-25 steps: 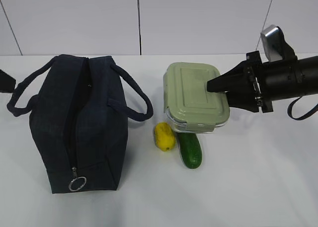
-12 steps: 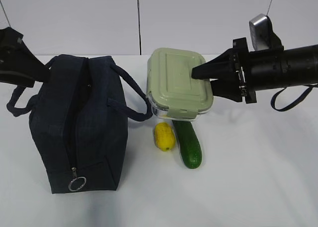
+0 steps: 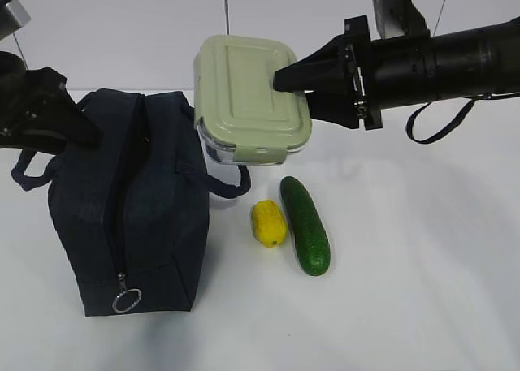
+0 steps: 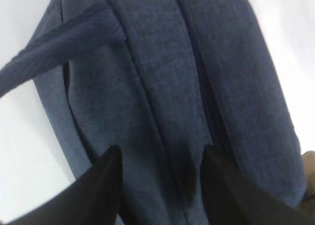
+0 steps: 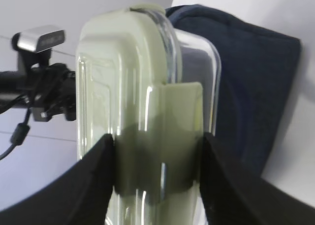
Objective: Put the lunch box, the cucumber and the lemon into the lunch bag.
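- Lying nearest on the white table (image 3: pixel 406 306), one dark green cucumber (image 3: pixel 305 225) — smooth, slightly curved — sits just beside one small yellow lemon (image 3: pixel 269 222), the lemon on its left.
- Left of them stands one lunch bag (image 3: pixel 126 217), dark navy fabric, box-shaped, with two loop handles and a metal ring pull (image 3: pixel 127 299) at the near end of its top zipper.
- Above the bag's right edge, one lunch box (image 3: pixel 252 99) hangs in the air — clear body, pale sage-green ridged lid with clip tabs, tilted so the lid faces the exterior camera.
- The right gripper (image 3: pixel 305 83) clamps the box's right end, one finger on the lid and the other behind; the right wrist view shows both fingers pressed against a clip tab.
- The left gripper (image 4: pixel 160 185) hovers at the bag's far left, jaws parted over the navy fabric and holding nothing.
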Motion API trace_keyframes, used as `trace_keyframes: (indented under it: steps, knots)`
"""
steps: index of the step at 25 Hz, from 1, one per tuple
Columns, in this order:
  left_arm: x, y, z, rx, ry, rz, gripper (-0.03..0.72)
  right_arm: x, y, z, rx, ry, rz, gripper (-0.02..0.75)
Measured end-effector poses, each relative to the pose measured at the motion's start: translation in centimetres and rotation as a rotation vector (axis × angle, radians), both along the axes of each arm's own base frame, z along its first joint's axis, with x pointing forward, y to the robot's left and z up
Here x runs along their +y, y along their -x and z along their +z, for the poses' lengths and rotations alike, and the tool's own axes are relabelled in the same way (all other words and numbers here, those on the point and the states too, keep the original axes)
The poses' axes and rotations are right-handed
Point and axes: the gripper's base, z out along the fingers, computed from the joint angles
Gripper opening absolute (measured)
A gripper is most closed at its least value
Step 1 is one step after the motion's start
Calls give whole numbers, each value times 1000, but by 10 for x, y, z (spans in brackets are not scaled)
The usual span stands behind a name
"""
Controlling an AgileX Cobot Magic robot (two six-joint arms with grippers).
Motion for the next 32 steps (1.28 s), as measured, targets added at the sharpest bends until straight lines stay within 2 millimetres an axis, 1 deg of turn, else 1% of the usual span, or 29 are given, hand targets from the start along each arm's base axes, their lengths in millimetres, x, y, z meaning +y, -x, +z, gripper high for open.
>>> trace_keyframes:
  steps: [1,2,3,6,7,9,12,17,21,28,32]
  knots:
    - [0,-1,-3,9,2,1,362,4,1,1,-4,-2,13,390]
    - [0,-2,-6,18,3,2,333,8,3,1,-4,-3,27,390]
    - [-1,-3,-7,23,4,2,286,12,5,1,-4,-4,40,390]
    - [-1,-4,-8,30,17,6,77,20,8,2,-3,-6,66,390]
    - [-2,-4,-8,32,24,8,32,22,9,2,-3,-6,71,390]
    - [-3,-4,-7,36,44,9,-1,24,10,2,-3,-8,77,390]
    - [-8,-3,-3,32,92,-5,-8,29,11,4,1,-29,79,390]
    - [-12,4,15,-14,158,-11,-8,41,15,6,7,-58,93,390]
    - [-13,12,28,-49,173,-24,-8,44,14,3,10,-46,77,390]
    - [-18,27,53,-94,259,-73,-8,46,2,-22,69,-18,25,390]
    - [-21,32,57,-87,289,-108,-8,46,-3,-39,109,-4,11,390]
